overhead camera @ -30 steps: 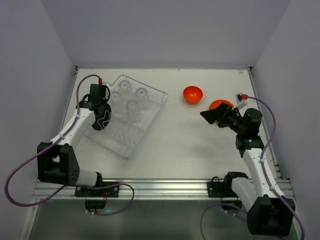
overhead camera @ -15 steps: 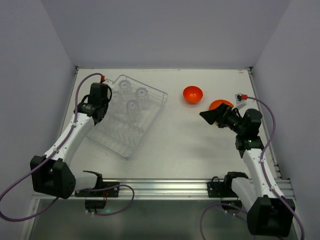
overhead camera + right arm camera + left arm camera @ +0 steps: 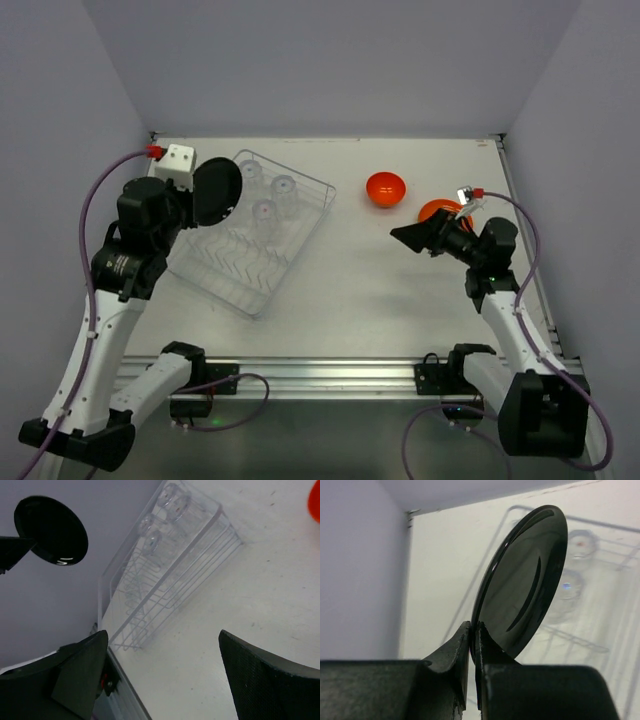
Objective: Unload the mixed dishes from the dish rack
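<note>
Left gripper (image 3: 473, 630) is clamped on the rim of the black plate (image 3: 525, 580), held on edge above the dish rack (image 3: 235, 270) at 10 o'clock. I read the edge grip as suiting the prong slots. Glasses (image 3: 265, 200) sit in the rack. Right gripper (image 3: 165, 660) hangs at 3 o'clock, fingers apart and empty, by the orange-red plate (image 3: 440, 210).

Glasses (image 3: 262, 210) in rack (image 3: 236, 276), left; bowl (image 3: 385, 188), plate (image 3: 436, 209) on table (image 3: 370, 285), right.
</note>
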